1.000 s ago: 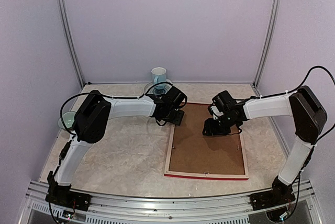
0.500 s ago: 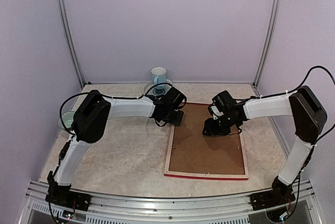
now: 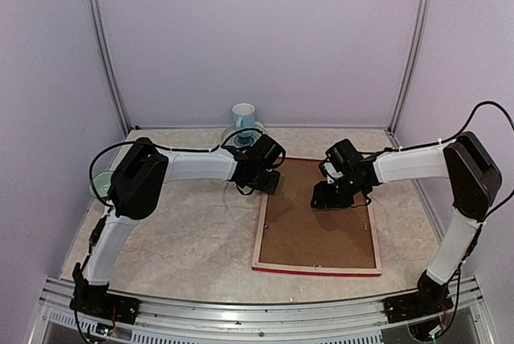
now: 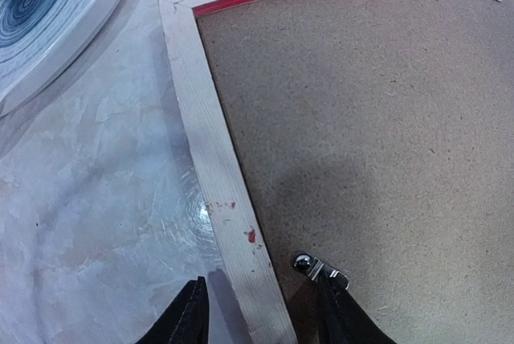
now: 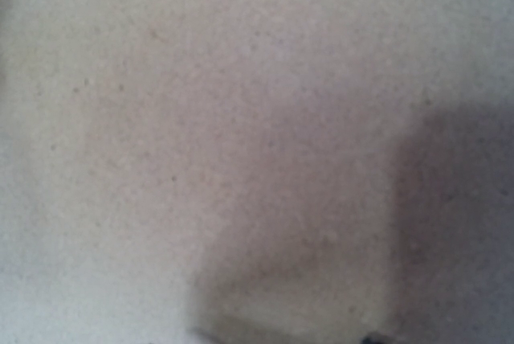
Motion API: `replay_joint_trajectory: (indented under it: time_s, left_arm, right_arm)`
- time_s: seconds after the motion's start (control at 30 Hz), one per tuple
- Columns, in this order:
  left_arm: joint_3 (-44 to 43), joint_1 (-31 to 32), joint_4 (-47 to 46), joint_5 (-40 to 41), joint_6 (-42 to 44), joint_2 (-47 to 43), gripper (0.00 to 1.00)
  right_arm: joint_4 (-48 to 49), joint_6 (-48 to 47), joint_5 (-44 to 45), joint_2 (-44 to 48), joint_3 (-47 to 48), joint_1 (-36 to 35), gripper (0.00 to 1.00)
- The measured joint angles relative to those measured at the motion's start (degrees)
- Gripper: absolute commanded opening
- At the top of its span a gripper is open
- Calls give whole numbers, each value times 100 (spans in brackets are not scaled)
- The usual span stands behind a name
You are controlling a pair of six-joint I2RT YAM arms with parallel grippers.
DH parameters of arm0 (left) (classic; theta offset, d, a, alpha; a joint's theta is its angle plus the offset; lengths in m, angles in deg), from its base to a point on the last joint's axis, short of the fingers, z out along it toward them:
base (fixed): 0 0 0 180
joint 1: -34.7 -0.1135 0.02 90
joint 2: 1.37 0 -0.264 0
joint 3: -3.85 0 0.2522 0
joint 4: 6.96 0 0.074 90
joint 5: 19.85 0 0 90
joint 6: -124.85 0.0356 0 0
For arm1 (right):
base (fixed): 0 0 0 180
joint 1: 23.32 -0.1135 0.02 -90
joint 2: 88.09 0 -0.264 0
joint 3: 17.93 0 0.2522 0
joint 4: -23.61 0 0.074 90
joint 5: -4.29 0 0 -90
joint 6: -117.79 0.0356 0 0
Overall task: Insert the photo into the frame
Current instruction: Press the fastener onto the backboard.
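The frame (image 3: 260, 241) lies face down on the table, pale wood reverse up and its red edge showing at the near side. The plain brown backing board (image 3: 321, 235) sits in it. The photo is hidden. My left gripper (image 3: 269, 183) is at the frame's far-left part. It is open, with its fingers either side of the left rail (image 4: 213, 175) and one finger by a small metal tab (image 4: 318, 268). My right gripper (image 3: 331, 198) is low over the board's far right. Its wrist view shows only blurred board (image 5: 241, 119), with two dark tips apart at the bottom edge.
A pale blue mug (image 3: 243, 112) stands on a ringed saucer (image 4: 48, 6) just beyond the frame's far-left corner. A teal bowl (image 3: 99, 186) sits at the left edge behind my left arm. Purple walls enclose the table.
My left gripper has shifted very slightly to the left at the frame's left rail. The right arm and the frame have not moved.
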Motion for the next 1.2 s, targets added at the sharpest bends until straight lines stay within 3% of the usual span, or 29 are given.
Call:
replay_joint_trajectory:
  time_s: [0.5,1.2]
  left_arm:
    - [411,-28,-35,13,-136,-326,57]
    - [46,-48,-48,-107,-251,-238,58]
  right_arm:
    - [7,-2,-13,0,0,0,55]
    - [7,-2,-15,0,0,0,55]
